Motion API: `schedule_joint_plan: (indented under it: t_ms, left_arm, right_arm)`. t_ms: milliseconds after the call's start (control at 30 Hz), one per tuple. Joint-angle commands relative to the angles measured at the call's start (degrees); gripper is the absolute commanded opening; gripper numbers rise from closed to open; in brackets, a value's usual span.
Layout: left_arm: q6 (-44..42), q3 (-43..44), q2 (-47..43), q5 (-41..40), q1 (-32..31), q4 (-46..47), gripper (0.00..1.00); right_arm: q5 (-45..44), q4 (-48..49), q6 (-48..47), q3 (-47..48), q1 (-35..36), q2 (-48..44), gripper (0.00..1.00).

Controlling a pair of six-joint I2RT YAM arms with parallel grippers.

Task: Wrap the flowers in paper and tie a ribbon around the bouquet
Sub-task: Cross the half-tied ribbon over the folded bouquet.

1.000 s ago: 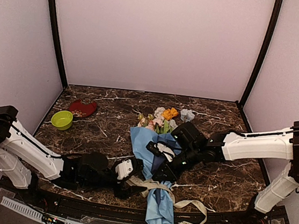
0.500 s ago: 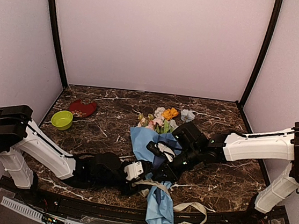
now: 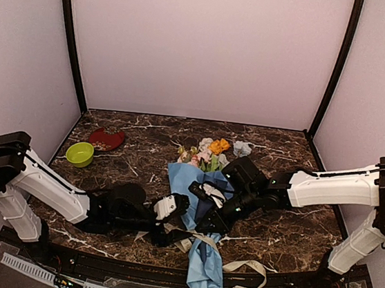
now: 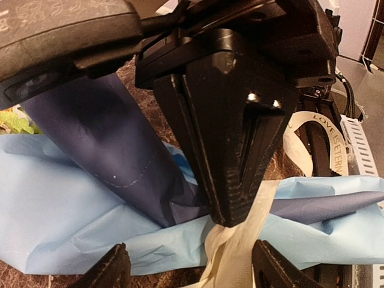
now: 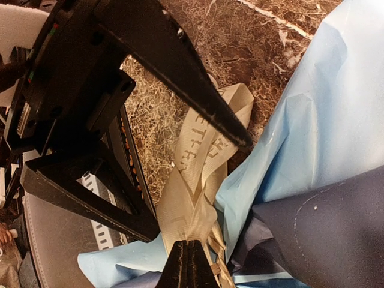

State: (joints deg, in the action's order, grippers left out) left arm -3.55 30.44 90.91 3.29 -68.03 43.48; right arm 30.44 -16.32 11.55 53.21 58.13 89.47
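bowl (image 3: 80, 153): lime green, upright at the left of the top view, on the dark marbled table (image 3: 294, 225).
dish (image 3: 106, 139): red and shallow, just beside the bowl on its upper right.
left arm (image 3: 48, 187): white, reaching from the lower left edge toward the centre, low over the table.
left gripper (image 4: 192, 265): jaws spread wide, holding nothing. One finger stands on each side of the ribbon where it crosses the paper, and neither is seen touching it.
ribbon (image 5: 198, 162): cream and flat, with printed lettering. It is bunched across the narrow part of the paper wrap at lower centre. A loose end curls out to the lower right, near the table's front edge.
paper (image 3: 185, 181): light blue outside, with a navy face showing in the folds. It is rolled round the stems and lies on the table at the centre, wide mouth toward the top of the frame and crumpled tail toward the bottom.
flowers (image 3: 209, 151): orange, pink, white and pale blue heads poking out of the paper's upper end, just above centre.
right gripper (image 5: 187, 263): fingertips pressed together, pinching the bunched ribbon right on top of the paper. Its tip sits between the left gripper's spread fingers.
right arm (image 3: 326, 188): white, stretching in from the right edge, its dark wrist over the wrap.
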Motion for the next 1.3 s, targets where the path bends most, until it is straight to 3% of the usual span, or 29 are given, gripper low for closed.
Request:
schedule_joint_plan:
  t_ms: [0,200,300,400,533,833,1033,1133,1267]
  left_arm:
    - [0.8,0.6,1.0,5.4,0.3,0.6,0.69]
    - [-0.5,3.4,4.4,5.3,0.3,-0.5,0.60]
    - [-0.5,5.6,6.1,1.6,0.3,-2.2,0.48]
    - [-0.4,5.4,6.7,-0.4,0.3,0.3,0.43]
    - [0.7,4.3,7.5,-1.4,0.3,4.6,0.42]
    - [-0.2,5.1,8.8,-5.8,0.2,2.5,0.51]
    - [-0.3,3.9,8.0,-10.9,-0.4,5.7,0.45]
    - [-0.8,3.9,8.7,-11.1,-0.9,6.9,0.38]
    - [-0.7,3.6,9.1,-10.9,-1.4,8.9,0.21]
  right_arm:
    - [0.3,2.4,0.7,-0.5,0.4,-1.7,0.00]
    - [0.3,2.5,0.9,-0.7,0.4,-1.9,0.00]
    - [0.7,2.8,1.2,-0.6,0.4,-2.1,0.00]
    - [1.4,3.3,1.4,-0.9,0.4,-2.2,0.00]
    - [2.2,4.3,2.0,-1.6,0.4,-2.2,0.00]
    - [3.5,8.7,5.4,-3.3,0.4,-4.4,0.00]
    - [4.8,10.3,6.5,-4.8,0.4,-4.1,0.00]
    - [5.7,10.9,6.7,-4.9,0.4,-3.5,0.00]
    - [5.9,10.5,6.4,-4.8,0.4,-3.3,0.00]
